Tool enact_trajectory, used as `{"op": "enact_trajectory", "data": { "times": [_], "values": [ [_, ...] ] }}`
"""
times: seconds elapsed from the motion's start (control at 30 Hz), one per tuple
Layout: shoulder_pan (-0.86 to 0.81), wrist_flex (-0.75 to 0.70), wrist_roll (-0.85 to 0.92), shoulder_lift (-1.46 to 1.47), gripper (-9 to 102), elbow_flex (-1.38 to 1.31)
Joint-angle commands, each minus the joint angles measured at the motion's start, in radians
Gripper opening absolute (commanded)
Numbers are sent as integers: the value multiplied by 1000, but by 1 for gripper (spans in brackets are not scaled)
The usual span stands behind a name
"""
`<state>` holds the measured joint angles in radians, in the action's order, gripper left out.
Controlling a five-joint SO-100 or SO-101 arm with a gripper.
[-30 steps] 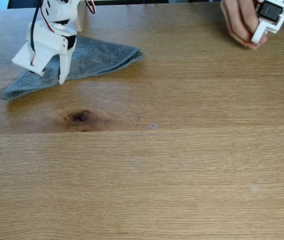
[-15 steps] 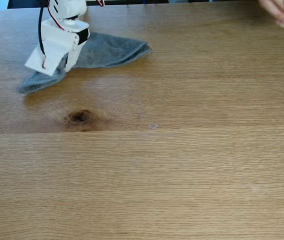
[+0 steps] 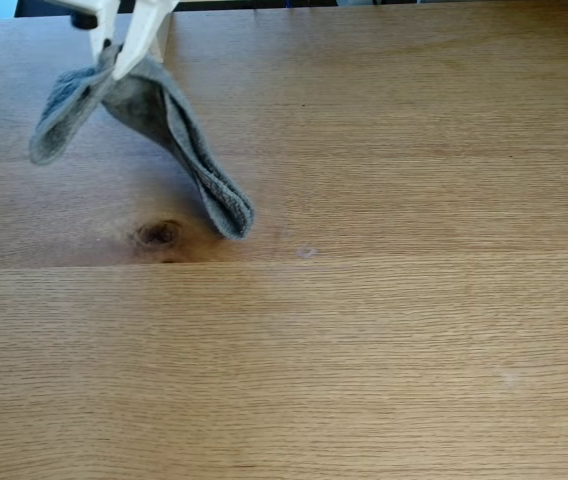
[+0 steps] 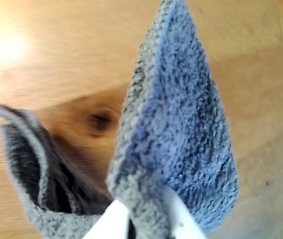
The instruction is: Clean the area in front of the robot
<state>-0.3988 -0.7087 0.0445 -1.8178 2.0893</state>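
Cloth hanging from the end effector at the counter's far left.

In the fixed view the end effector [image 3: 116, 48] sits at the top left, closed on the cloth [image 3: 164, 130], which hangs from it in two lobes: one drops to the left, the other runs down and to the right, its tip just right of the knot [image 3: 158, 234] in the counter [image 3: 394, 330]. A plank seam [image 3: 364, 263] crosses the counter left to right, just in front of the knot. In the wrist view the cloth [image 4: 181, 134] rises from the fingers [image 4: 112, 224] at the bottom edge, with the knot [image 4: 100, 119] between its two folds.
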Motion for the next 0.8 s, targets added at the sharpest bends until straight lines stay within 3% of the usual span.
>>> {"op": "enact_trajectory", "data": {
  "times": [0.0, 0.23, 0.57, 0.77],
  "values": [
    [143, -35, -8, -150, 0, -17],
    [436, -64, -61, -81, 0, -31],
    [577, 370, -141, 356, 0, -35],
    [626, 459, -244, 568, 0, -155]
  ]
}}
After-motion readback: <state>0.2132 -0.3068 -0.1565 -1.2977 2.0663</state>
